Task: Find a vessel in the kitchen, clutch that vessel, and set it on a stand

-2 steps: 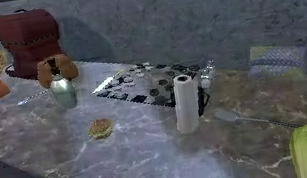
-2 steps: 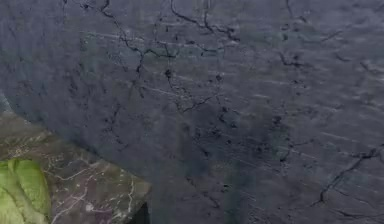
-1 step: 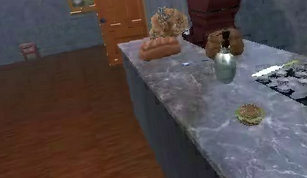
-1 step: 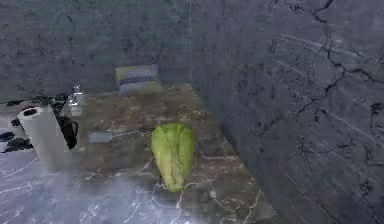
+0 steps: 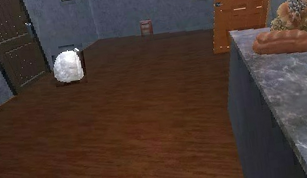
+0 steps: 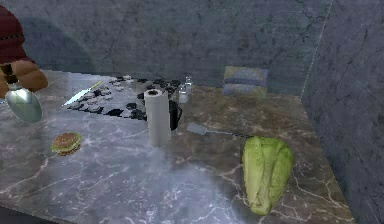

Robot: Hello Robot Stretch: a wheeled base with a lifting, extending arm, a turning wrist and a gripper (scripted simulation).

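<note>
Arm side view shows a marble counter [image 6: 100, 172] with a paper towel roll [image 6: 157, 117] standing upright on it. Just behind the roll lies a black cooktop [image 6: 105, 97], to the right of the roll and nearer lies a lettuce [image 6: 267, 172], and far left of the roll sits a dark red rounded thing [image 6: 8, 35], which is maybe the vessel, though I cannot say for sure. The state of the gripper I cannot tell.
</note>
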